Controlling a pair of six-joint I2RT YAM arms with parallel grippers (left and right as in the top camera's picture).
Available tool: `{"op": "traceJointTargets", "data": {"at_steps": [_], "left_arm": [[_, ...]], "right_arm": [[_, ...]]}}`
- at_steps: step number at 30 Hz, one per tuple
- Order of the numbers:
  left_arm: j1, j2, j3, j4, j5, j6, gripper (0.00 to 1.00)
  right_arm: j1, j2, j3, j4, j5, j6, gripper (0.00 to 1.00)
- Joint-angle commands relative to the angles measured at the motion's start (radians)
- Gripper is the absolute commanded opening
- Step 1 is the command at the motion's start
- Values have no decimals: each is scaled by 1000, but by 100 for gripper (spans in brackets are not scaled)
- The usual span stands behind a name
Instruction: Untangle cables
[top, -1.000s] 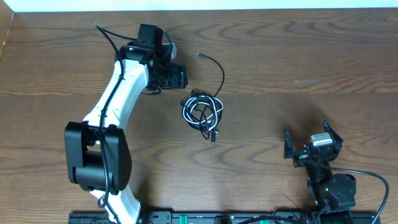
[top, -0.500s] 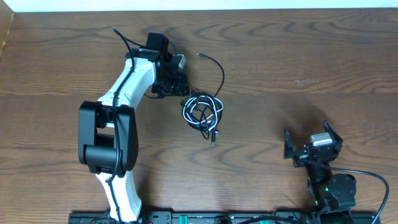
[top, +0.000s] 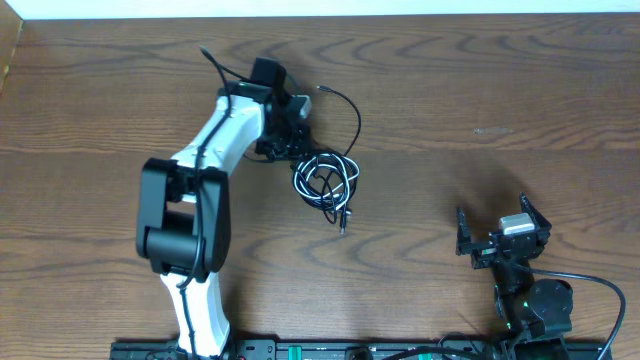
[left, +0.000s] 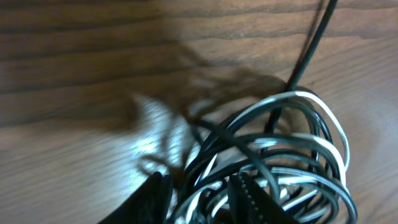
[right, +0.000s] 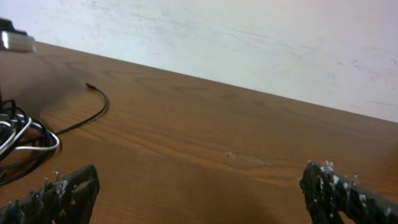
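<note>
The left gripper is cut off at the bottom edge of its wrist view. Two fingertips show, narrowly apart, with strands of the black and white cables between them, possibly pinched; I cannot tell. The coil lies mid-table. Well apart from it, the right gripper gapes wide and holds nothing.

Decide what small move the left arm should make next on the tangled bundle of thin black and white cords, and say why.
Probably close the left gripper fully. Its fingers straddle several strands at the edge of the tangled bundle of thin black and white cords, so nothing looks clamped yet. The right gripper sits wide open, far from the bundle.
</note>
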Motion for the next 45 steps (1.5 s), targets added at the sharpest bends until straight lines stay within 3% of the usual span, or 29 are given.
{"op": "traceJointTargets", "data": {"at_steps": [1, 8, 39, 45], "left_arm": [[-6, 51, -13, 7, 15, -25, 30], [-6, 63, -12, 16, 7, -24, 8], [-7, 34, -6, 27, -22, -93, 8], [-6, -60, -6, -18, -53, -101, 7]], "right_arm": [[6, -2, -2, -5, 4, -7, 99], [6, -2, -2, -5, 5, -7, 99], [6, -2, -2, -5, 5, -7, 99], [6, -2, -2, -5, 5, -7, 99]]}}
